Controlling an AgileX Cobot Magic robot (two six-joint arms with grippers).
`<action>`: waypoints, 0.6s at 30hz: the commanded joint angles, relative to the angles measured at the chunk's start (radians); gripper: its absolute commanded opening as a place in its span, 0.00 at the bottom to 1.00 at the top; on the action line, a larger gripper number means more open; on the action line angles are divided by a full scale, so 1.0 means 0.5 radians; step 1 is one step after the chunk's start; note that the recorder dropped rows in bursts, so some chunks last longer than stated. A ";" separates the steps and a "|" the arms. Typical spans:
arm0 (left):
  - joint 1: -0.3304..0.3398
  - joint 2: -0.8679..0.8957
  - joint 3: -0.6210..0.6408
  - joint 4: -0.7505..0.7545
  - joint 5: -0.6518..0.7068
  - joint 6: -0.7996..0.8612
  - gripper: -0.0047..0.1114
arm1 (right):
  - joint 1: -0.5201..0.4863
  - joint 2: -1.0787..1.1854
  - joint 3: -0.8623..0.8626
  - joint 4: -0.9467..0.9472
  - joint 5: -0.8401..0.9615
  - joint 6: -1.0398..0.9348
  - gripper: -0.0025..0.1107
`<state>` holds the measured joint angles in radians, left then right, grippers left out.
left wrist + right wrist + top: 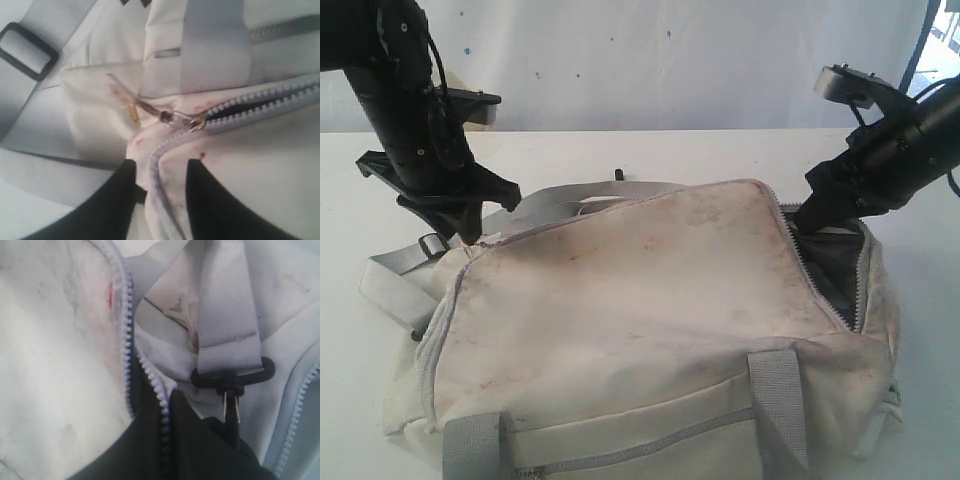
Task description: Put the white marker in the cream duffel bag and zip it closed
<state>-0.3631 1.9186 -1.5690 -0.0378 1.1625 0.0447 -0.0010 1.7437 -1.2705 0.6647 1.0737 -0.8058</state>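
Item: cream duffel bag (640, 290), soft and stained, lay on a white worktop (620, 150). Its near edge was cut off by the exterior view, so the front pocket zipper (650, 440) and the two grey handles (780, 400) showed only in part. At the bag's right end the main zipper stood open on dark lining (835, 265). The right gripper (800, 220) was set into that gap. Its jaws were clenched at the zipper line, and whatever lay between them was hidden in the wrist view by their own black bulk. Just beside them hung a black snap hook (231, 382) on a grey strap (227, 305). The left gripper (468, 225) met the bag's left end. Its jaws stood apart astride the zipper seam, seemingly released rather than pinching, though the close view left contact unclear. Near its fingers (115, 205) sat a metal zipper slider (192, 121) with a reddish cord pull (145, 106). A dark slit showed between the teeth beyond the slider. A black buckle (27, 50) on grey webbing lay well off to the side. The white marker could not be made out in any view, and the bag's interior was mostly hidden by its top panel.
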 commanded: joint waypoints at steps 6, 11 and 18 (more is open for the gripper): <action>0.005 -0.025 -0.016 -0.125 -0.160 -0.182 0.63 | -0.023 -0.017 0.007 0.146 -0.053 0.019 0.29; 0.005 -0.025 -0.121 -0.199 -0.098 -0.215 0.61 | -0.023 -0.017 -0.054 0.188 -0.118 0.189 0.47; 0.027 -0.018 -0.142 -0.257 -0.092 -0.220 0.42 | -0.011 -0.017 -0.192 0.135 -0.100 0.489 0.47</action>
<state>-0.3611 1.9186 -1.6326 -0.1422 1.1122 -0.0515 -0.0065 1.7437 -1.3441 0.7354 1.0070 -0.5822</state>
